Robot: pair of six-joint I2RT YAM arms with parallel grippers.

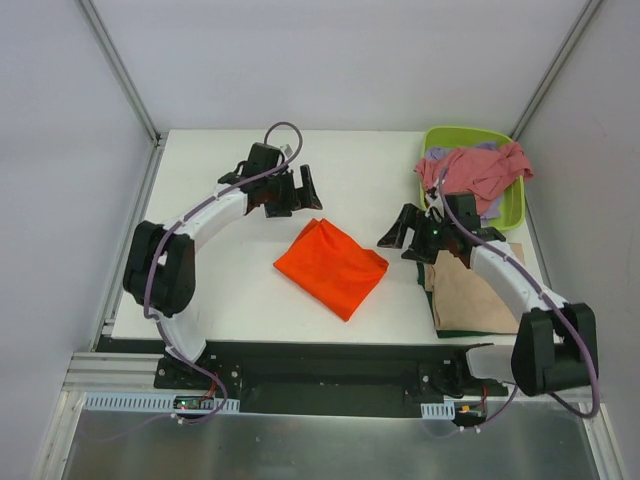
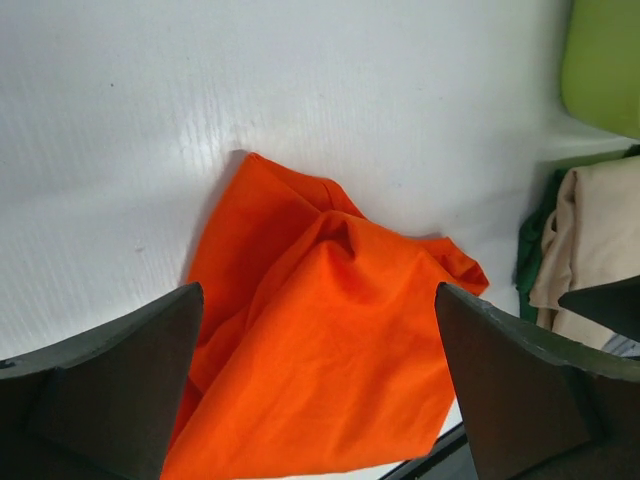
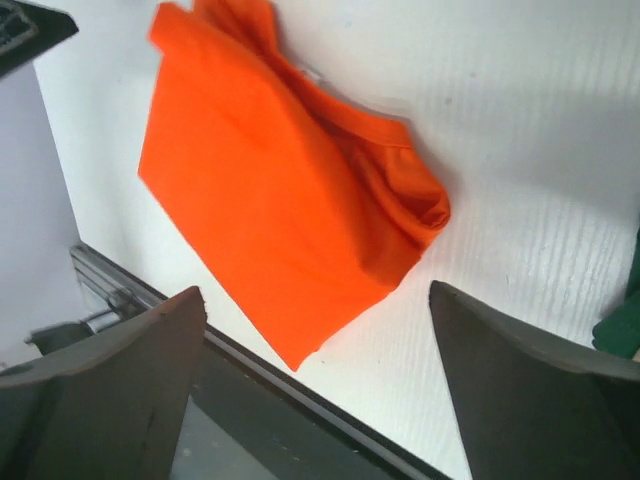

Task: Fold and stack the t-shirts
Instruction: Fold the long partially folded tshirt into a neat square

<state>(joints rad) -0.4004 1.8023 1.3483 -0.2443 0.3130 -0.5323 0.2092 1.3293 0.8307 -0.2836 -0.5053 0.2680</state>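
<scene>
Orange t-shirt (image 1: 332, 266) lies folded into a rough diamond at table (image 1: 230, 290) centre, one edge lumpy (bunched hem or sleeve, can't tell which from the wrist views). Left gripper (image 1: 298, 190) hovers at its 11 o'clock, right gripper (image 1: 405, 232) between 2 and 3. Both have fingers spread wide with nothing in them, clear of the cloth. I read this as fold done, stacking not yet done. The stack sits at 4 o'clock from the orange one: tan t-shirt (image 1: 475, 295) on top, dark green t-shirt (image 1: 460, 328) edge showing beneath. Next move as I see it: pinch the orange packet through all layers on two sides so it doesn't unfold, lift, carry to 4 o'clock and lay it square on the tan. Pink t-shirt (image 1: 470, 170) and lavender t-shirt (image 1: 492, 208) wait in the green tub (image 1: 520, 205) further out at 2 o'clock, unfolded.
</scene>
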